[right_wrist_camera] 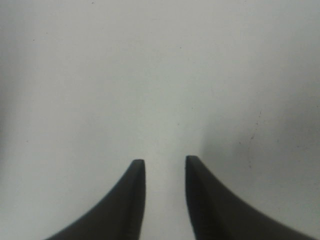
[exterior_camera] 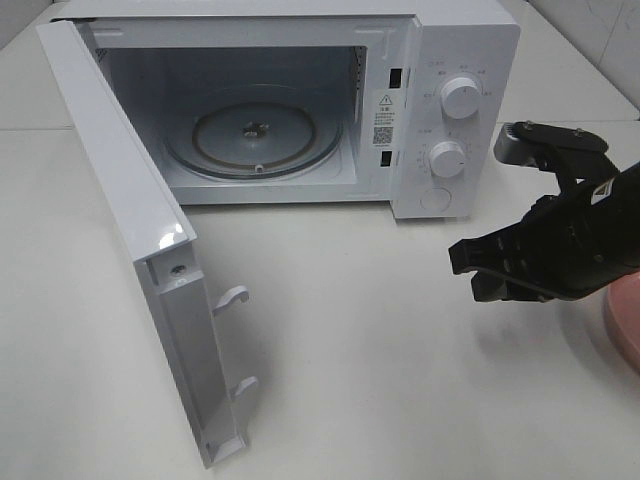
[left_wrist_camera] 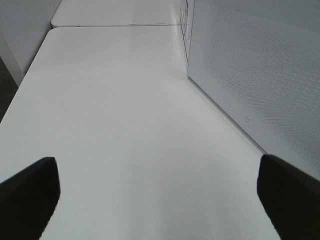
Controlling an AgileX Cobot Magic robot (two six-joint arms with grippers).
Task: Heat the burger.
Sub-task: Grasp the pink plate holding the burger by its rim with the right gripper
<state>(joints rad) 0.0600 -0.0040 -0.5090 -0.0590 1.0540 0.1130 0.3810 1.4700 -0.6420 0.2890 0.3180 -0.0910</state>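
The burger is out of view in every frame. The white microwave (exterior_camera: 455, 50) stands at the back with its door (exterior_camera: 120, 210) swung wide open to the left. Its glass turntable (exterior_camera: 255, 135) is bare. My right gripper (exterior_camera: 466, 272) hovers over the table in front of the microwave's control panel, pointing left. In the right wrist view this gripper (right_wrist_camera: 164, 162) has its fingertips a small gap apart, with only table between them. My left gripper (left_wrist_camera: 157, 165) is wide open over bare table beside the microwave's perforated door. It does not show in the exterior high view.
A pink plate (exterior_camera: 625, 320) peeks in at the right edge, partly behind my right arm. The open door reaches far forward on the left, with its latch hooks (exterior_camera: 232, 297) sticking out. Two white knobs (exterior_camera: 459, 97) sit on the panel.
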